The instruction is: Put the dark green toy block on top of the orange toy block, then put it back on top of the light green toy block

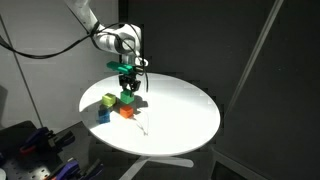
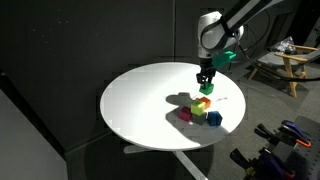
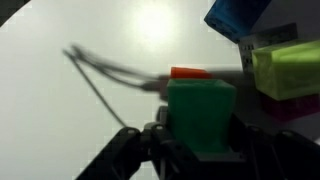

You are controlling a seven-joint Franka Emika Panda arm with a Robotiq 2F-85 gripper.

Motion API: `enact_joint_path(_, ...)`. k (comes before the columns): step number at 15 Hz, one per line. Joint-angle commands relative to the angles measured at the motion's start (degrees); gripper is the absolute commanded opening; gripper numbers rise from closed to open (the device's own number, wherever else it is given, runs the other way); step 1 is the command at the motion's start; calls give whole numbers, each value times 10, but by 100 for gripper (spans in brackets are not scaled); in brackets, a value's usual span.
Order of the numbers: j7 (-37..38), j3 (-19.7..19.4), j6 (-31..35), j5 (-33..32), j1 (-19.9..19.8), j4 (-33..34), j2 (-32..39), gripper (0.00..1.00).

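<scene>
Robotiq gripper [image 3: 200, 142] clamped on the small dark green toy block [image 3: 201, 118] at lower centre; the bright orange cube [image 3: 190, 73] shows just above it in frame.

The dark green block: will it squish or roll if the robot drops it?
Probably not squishy: the dark green toy block shows straight edges in the end effector. Flat faces should stop rolling, but landing on the orange toy block, it might topple.

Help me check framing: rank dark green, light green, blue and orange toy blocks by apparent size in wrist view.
Largest: dark green toy block, nearest
light green toy block
blue toy block, cropped
orange toy block, mostly hidden
</scene>
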Motion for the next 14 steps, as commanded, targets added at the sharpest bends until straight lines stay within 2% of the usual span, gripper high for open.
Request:
enact_joint_path(1, 7, 1, -11, -16, 9, -22, -39, 27)
enact_joint_path(14, 12, 22, -15, -40, 43, -57, -77, 27)
